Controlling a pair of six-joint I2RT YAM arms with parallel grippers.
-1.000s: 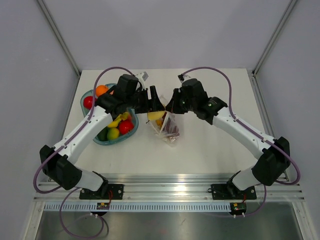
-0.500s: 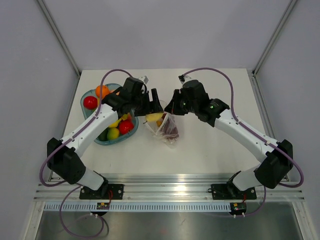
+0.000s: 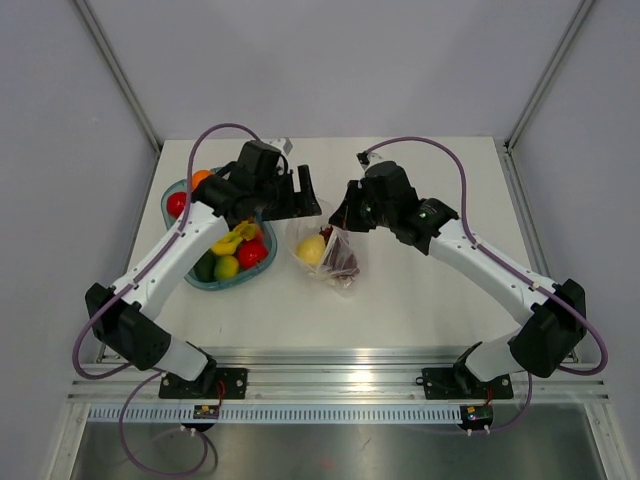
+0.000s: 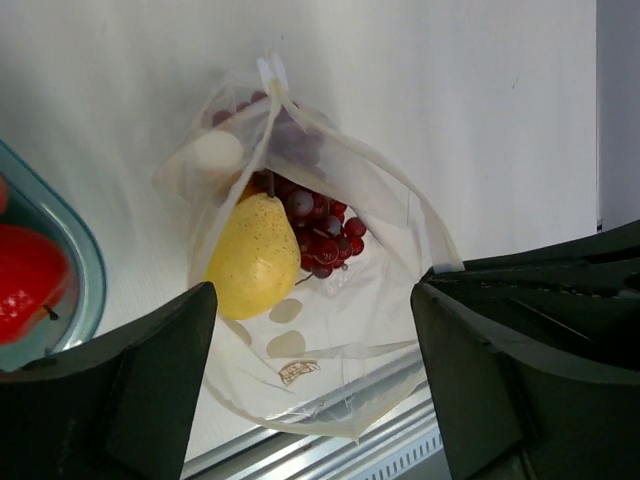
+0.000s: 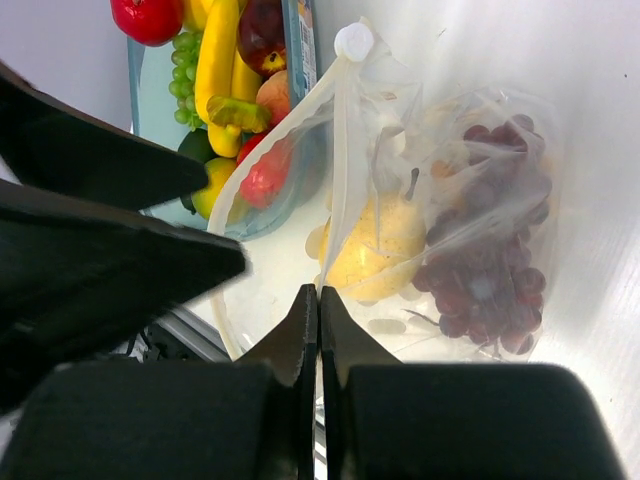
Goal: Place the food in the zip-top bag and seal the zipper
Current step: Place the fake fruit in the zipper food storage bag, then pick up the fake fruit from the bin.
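Centrally on the white worktop (image 3: pixel 420 300) lies the clear bag (image 3: pixel 338 270), and everything else is placed from it. The left arm (image 3: pixel 170 262) reaches in from the bag's left, and the left jaws hang just above the bag's mouth, spread wide and holding nothing. The right arm (image 3: pixel 490 265) comes from the bag's right. The right jaws are clenched on the bag's mouth edge, holding it up so the mouth gapes. A blue-green bowl (image 3: pixel 232 286) just left of the bag holds red, orange, yellow and green fruit (image 3: pixel 250 252). Inside the bag, a yellow pear (image 4: pixel 255 260) touches dark red grapes (image 4: pixel 322 235).
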